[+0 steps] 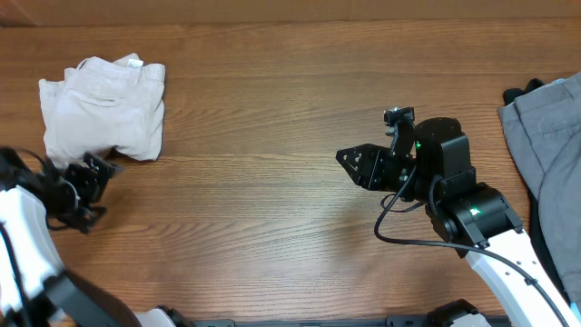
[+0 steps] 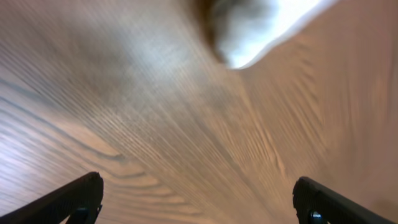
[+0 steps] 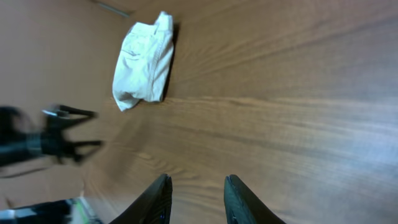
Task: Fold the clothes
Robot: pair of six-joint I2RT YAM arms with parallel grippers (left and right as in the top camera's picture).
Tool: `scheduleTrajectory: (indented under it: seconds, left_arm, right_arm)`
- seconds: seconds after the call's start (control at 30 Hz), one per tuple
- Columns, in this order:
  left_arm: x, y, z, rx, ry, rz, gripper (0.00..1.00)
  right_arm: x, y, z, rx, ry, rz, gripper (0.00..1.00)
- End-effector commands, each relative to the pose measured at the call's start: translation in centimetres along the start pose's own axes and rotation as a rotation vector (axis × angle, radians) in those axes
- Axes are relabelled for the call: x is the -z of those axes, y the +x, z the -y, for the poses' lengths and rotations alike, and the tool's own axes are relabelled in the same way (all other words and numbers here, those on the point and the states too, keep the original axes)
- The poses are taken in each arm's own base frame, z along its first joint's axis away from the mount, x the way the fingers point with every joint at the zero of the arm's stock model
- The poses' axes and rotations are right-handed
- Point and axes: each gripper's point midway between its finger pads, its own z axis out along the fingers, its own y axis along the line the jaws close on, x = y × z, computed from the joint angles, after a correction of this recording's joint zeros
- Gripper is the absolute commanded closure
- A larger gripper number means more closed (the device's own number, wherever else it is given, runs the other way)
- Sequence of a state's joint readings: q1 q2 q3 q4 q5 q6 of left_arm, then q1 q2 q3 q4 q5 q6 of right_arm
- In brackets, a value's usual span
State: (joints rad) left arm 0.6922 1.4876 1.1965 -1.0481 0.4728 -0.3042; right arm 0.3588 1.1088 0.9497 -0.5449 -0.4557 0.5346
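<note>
The clothes, a pair of cream shorts [image 1: 104, 107], lie bunched and folded over at the table's far left corner. They also show in the right wrist view as the shorts [image 3: 144, 62] far off, and as a blurred pale edge of the shorts [image 2: 249, 31] in the left wrist view. My left gripper [image 1: 96, 184] hovers just below the shorts' lower edge, open wide [image 2: 199, 186] over bare wood with nothing between its fingers. My right gripper [image 1: 348, 163] is over the table's middle right, pointing left. Its fingers stand a little apart [image 3: 198, 183], holding nothing.
A grey garment [image 1: 549, 145] lies at the table's right edge, with a black garment [image 1: 531, 89] showing behind it. The wooden table [image 1: 263, 182] lies bare between the two arms. In the right wrist view the left arm [image 3: 53, 134] appears blurred at the left.
</note>
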Motion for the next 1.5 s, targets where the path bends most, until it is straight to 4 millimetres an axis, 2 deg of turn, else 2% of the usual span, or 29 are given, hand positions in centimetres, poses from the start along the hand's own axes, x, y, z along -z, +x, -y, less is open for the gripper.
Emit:
scheduleTrajectory:
  seconds: [0.0, 0.1, 0.17, 0.23, 0.33, 0.4, 0.43, 0.47, 0.5, 0.53, 0.6, 0.7, 0.93, 1.23, 1.37, 1.47]
  left_arm:
    - [8.0, -0.2, 6.4, -0.414, -0.002, 0.235, 0.00]
    - [12.6, 3.1, 11.5, -0.680, 0.057, 0.326, 0.00]
    - [15.1, 5.6, 13.8, -0.794, 0.081, 0.370, 0.00]
    - [16.7, 8.1, 15.0, -0.872, 0.098, 0.389, 0.00]
    - [17.5, 11.1, 14.9, -0.943, 0.103, 0.370, 0.00]
    - [17.6, 12.9, 13.9, -0.969, 0.083, 0.328, 0.00]
    - [17.5, 13.4, 13.2, -0.971, 0.061, 0.309, 0.00]
    - [17.4, 13.8, 12.3, -0.966, 0.027, 0.290, 0.00]
    - [17.3, 13.8, 11.8, -0.962, 0.009, 0.280, 0.00]
    - [17.2, 13.8, 11.2, -0.955, -0.021, 0.270, 0.00]
    - [17.0, 13.5, 10.0, -0.942, -0.087, 0.259, 0.00]
    - [16.9, 12.9, 9.3, -0.933, -0.141, 0.263, 0.00]
    - [16.8, 12.8, 9.2, -0.932, -0.153, 0.255, 0.00]
    - [16.8, 12.8, 9.2, -0.932, -0.153, 0.256, 0.00]
    - [16.8, 12.8, 9.2, -0.932, -0.153, 0.255, 0.00]
    - [16.8, 12.8, 9.2, -0.932, -0.153, 0.255, 0.00]
  right_arm:
    - [0.5, -0.9, 0.0, 0.173, 0.030, 0.038, 0.68]
    - [1.9, -2.5, 0.5, 0.230, 0.136, 0.081, 0.68]
    - [3.3, -3.9, -0.2, 0.282, 0.176, 0.113, 0.66]
    - [4.7, -5.1, -1.5, 0.341, 0.188, 0.139, 0.63]
    - [6.9, -6.5, -3.2, 0.396, 0.201, 0.171, 0.59]
    - [8.0, -6.9, -4.2, 0.400, 0.198, 0.183, 0.52]
    - [8.5, -7.0, -4.5, 0.401, 0.197, 0.187, 0.43]
    - [8.7, -7.1, -4.7, 0.402, 0.196, 0.189, 0.19]
    - [8.7, -7.1, -4.7, 0.402, 0.196, 0.190, 0.02]
    - [8.7, -7.1, -4.7, 0.402, 0.196, 0.190, 0.00]
    - [8.6, -7.0, -4.5, 0.398, 0.200, 0.179, 0.00]
    - [8.2, -6.8, -4.2, 0.393, 0.207, 0.166, 0.00]
    - [7.9, -6.8, -4.0, 0.388, 0.212, 0.154, 0.00]
    - [7.9, -4.3, -2.3, 0.346, 0.259, 0.047, 0.00]
    - [9.2, -4.0, -2.4, 0.348, 0.269, 0.058, 0.00]
    - [12.0, -4.3, -3.0, 0.365, 0.295, 0.136, 0.00]
